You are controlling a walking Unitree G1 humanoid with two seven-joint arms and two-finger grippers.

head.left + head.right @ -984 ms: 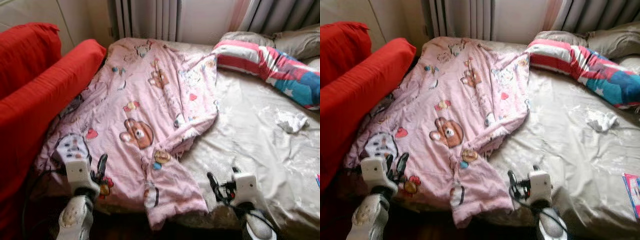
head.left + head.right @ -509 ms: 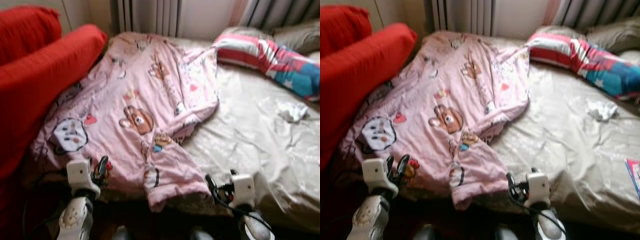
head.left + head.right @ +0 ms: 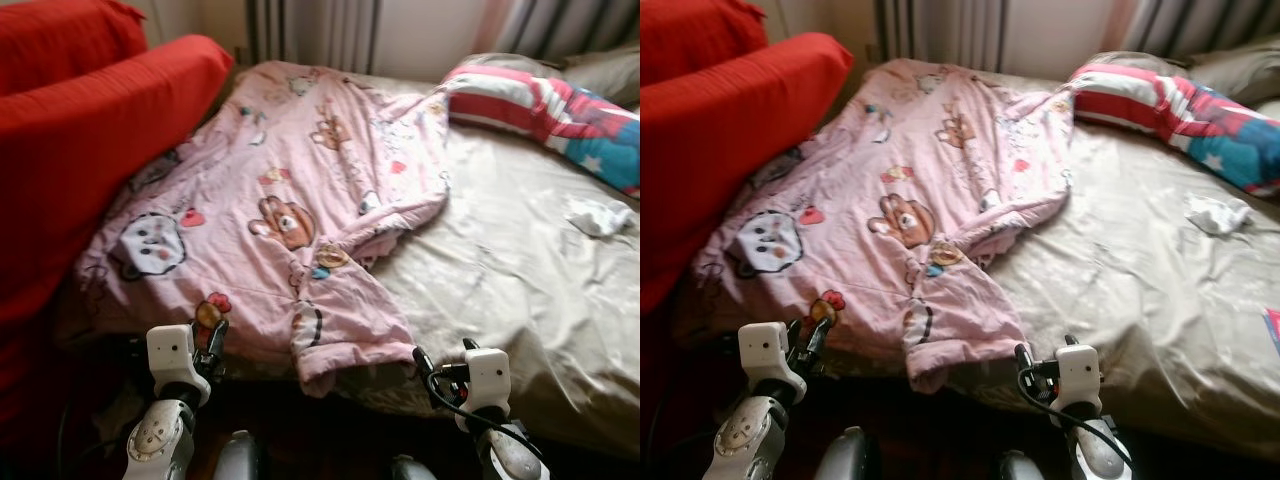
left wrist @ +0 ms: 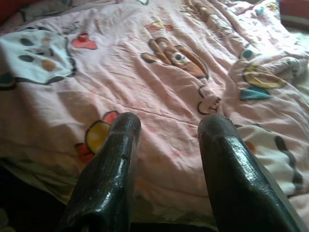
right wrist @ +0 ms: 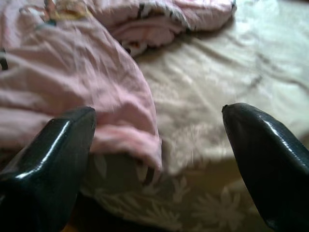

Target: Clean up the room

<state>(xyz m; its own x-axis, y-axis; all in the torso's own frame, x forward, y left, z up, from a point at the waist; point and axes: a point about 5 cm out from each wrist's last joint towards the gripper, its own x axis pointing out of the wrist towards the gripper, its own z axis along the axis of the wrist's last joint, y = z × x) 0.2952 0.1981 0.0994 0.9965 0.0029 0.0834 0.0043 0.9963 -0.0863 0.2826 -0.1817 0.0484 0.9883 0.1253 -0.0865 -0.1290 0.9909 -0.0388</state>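
Note:
A pink blanket (image 3: 290,200) printed with cartoon bears lies spread over the left half of a bed with a beige sheet (image 3: 520,260). One corner of the blanket hangs over the bed's front edge. My left gripper (image 3: 213,335) is open at that front edge, its fingers (image 4: 116,159) pointing at the blanket's hem. My right gripper (image 3: 442,356) is open wide just right of the hanging corner, with blanket and sheet showing between its fingertips (image 5: 72,130). Neither holds anything.
A red sofa (image 3: 80,150) presses against the bed's left side. A red, white and blue striped pillow (image 3: 540,100), a grey pillow (image 3: 600,70) and a crumpled white cloth (image 3: 600,215) lie on the right. A pink booklet (image 3: 1272,330) is at the right edge.
The whole view has shifted and the bed looks a little farther off. Both grippers still sit at the bed's front edge. They stay open.

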